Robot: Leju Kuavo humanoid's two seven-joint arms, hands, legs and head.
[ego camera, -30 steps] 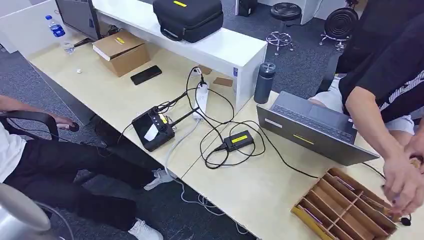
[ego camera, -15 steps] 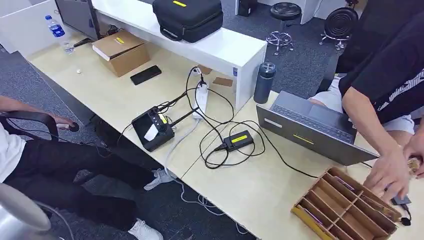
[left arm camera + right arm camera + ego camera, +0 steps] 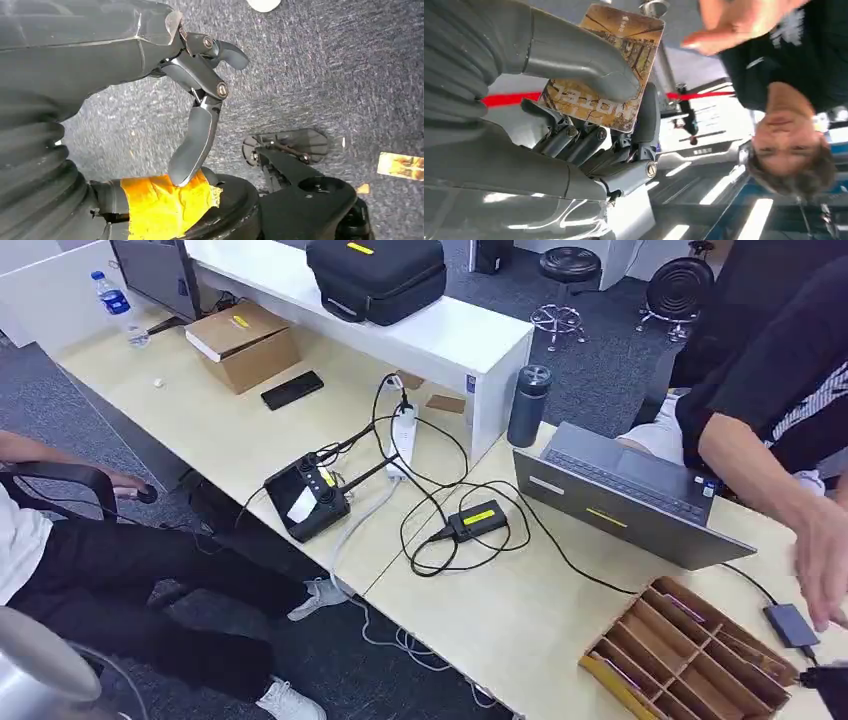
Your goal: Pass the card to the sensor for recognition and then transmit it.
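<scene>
**Card in hand, scan pending**

Gripped between thumb and fingers of right hand [image 3: 589, 115]: card [image 3: 601, 65], held up near a person's hand [image 3: 734, 22]; judged not yet at sensor [image 3: 308, 499]; left hand [image 3: 200, 105] hanging, loosely spread, holding nothing.

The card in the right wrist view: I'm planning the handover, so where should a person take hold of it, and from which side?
Take the card by the free end that sticks out past the thumb, pinching its two flat faces. The right hand pinches the printed end between thumb and fingers, so that end is covered. Coming in from the far end, opposite the hand, probably avoids the fingers.
</scene>
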